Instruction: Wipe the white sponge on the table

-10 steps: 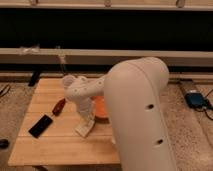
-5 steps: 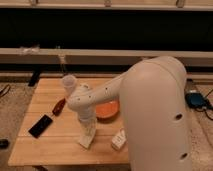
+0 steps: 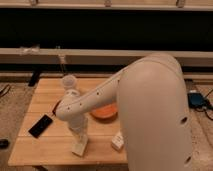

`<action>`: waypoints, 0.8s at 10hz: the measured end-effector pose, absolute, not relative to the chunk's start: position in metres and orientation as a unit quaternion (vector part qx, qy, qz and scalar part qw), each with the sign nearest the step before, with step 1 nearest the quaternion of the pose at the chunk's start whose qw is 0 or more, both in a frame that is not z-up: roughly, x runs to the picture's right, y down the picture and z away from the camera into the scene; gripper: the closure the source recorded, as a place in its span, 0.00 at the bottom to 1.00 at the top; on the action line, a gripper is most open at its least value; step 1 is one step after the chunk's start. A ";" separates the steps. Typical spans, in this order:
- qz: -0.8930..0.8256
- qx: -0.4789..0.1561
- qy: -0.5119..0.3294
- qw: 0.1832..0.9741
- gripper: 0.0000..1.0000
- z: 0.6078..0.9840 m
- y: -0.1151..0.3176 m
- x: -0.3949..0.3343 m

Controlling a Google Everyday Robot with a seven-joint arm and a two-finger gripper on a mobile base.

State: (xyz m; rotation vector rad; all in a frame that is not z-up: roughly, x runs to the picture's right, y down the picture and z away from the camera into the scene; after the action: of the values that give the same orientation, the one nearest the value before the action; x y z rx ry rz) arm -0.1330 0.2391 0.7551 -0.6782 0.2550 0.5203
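Note:
The white sponge is a small cream block lying on the light wooden table, near its front edge. My gripper points straight down from the white arm's wrist and is on top of the sponge, shut on it and pressing it to the tabletop. The big white arm comes in from the right and hides the table's right part.
A black phone lies at the left of the table. An orange bowl sits mid-table behind the arm. A clear cup stands at the back, with a small reddish item nearby. A white bottle-like item lies right of the sponge.
The gripper and the sponge have slid together toward the table's front edge and slightly left. The arm has swung further over the table.

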 end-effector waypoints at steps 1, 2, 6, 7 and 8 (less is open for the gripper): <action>0.239 -0.327 0.114 0.907 1.00 0.748 0.242 -0.147; 0.227 -0.325 0.106 0.912 1.00 0.743 0.245 -0.161; 0.191 -0.313 0.090 0.926 1.00 0.735 0.252 -0.208; 0.182 -0.310 0.085 0.929 1.00 0.733 0.254 -0.224; 0.177 -0.308 0.080 0.931 1.00 0.732 0.254 -0.238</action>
State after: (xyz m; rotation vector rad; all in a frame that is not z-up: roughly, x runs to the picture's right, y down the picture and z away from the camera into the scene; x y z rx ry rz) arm -0.2377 0.2543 0.7317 -0.6305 0.1641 0.3618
